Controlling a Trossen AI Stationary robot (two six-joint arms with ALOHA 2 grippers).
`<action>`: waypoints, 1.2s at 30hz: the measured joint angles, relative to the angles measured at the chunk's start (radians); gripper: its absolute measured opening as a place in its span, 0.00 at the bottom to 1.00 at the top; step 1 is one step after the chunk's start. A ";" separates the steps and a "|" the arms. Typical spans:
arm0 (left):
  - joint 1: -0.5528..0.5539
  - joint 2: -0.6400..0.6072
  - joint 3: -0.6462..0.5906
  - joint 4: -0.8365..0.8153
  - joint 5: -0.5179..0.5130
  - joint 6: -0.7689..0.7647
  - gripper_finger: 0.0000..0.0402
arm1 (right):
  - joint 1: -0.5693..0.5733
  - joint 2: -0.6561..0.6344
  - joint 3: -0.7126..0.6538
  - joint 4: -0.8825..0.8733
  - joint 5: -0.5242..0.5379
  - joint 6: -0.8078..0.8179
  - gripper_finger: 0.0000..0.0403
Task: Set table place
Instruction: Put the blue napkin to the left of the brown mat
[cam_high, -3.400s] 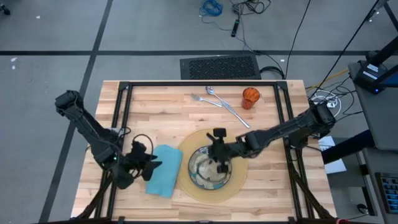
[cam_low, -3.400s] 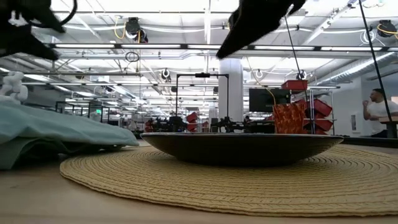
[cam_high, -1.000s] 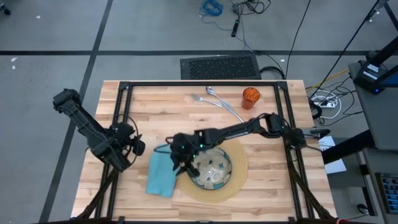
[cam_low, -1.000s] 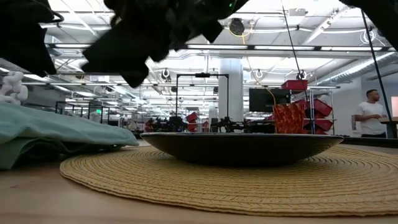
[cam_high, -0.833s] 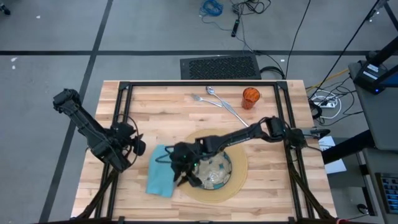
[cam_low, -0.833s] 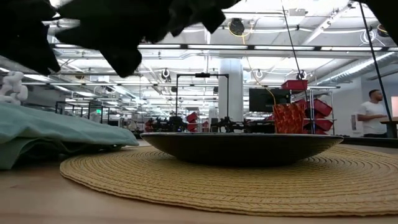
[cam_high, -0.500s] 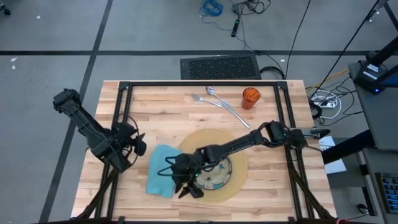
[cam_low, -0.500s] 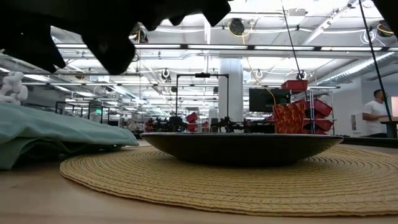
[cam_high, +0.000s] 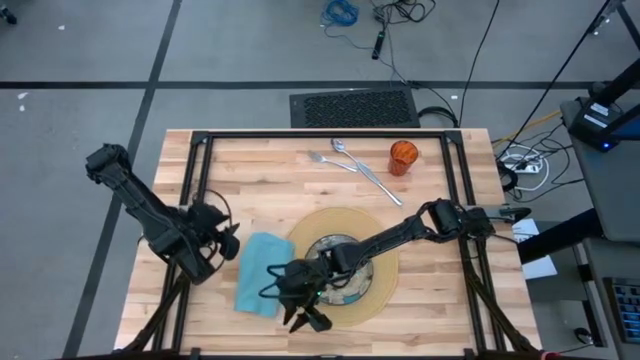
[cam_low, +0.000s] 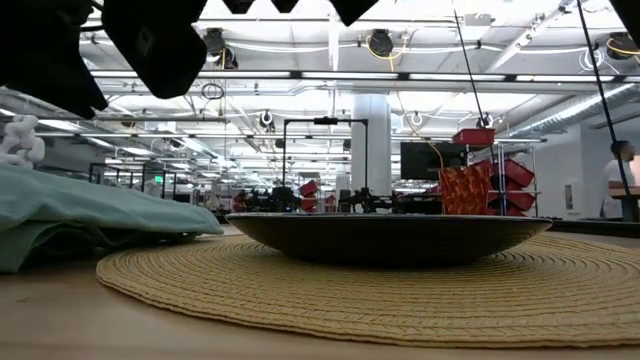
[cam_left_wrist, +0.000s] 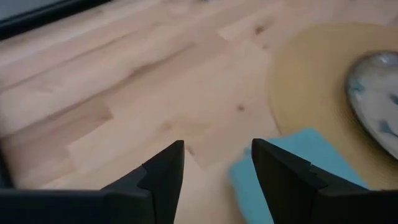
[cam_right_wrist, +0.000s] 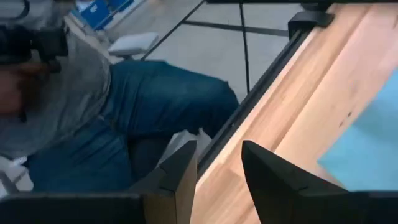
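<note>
On the table (cam_high: 250, 180) lies the round tan mat (cam_high: 385, 250), and the patterned plate (cam_high: 350, 262) sits on it. The teal napkin (cam_high: 258, 285) lies flat by the mat's left edge. Fork (cam_high: 328, 160), spoon (cam_high: 340, 147), knife (cam_high: 380, 183) and orange cup (cam_high: 402, 157) sit at the far side. My right gripper (cam_high: 305, 318) (cam_right_wrist: 219, 146) reaches across the plate. It hangs open and empty above the mat's near-left rim. My left gripper (cam_high: 232, 241) (cam_left_wrist: 217, 146) hovers open and empty just left of the napkin's far corner (cam_left_wrist: 292, 168).
Black frame rails (cam_high: 195, 190) run along the table's left, far and right sides. A seated person in jeans (cam_right_wrist: 143, 118) is just beyond the table's near edge. Bare wood lies between the mat and the cutlery.
My right gripper has swung toward the table's near edge. It went from above the plate, along the plate's left rim, to above the mat's near-left rim. It stayed open and empty. The mat, plate and napkin have kept still.
</note>
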 joint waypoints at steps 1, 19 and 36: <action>0.000 0.005 0.000 0.027 0.001 0.026 0.44 | 0.003 0.000 0.000 -0.019 0.008 -0.021 0.29; 0.000 0.040 0.000 0.086 0.003 0.077 0.44 | -0.281 0.000 -0.006 -0.249 0.267 -0.057 0.29; 0.002 0.040 0.000 0.088 -0.022 0.131 0.44 | -0.401 0.116 -0.006 -0.236 0.014 -0.025 0.29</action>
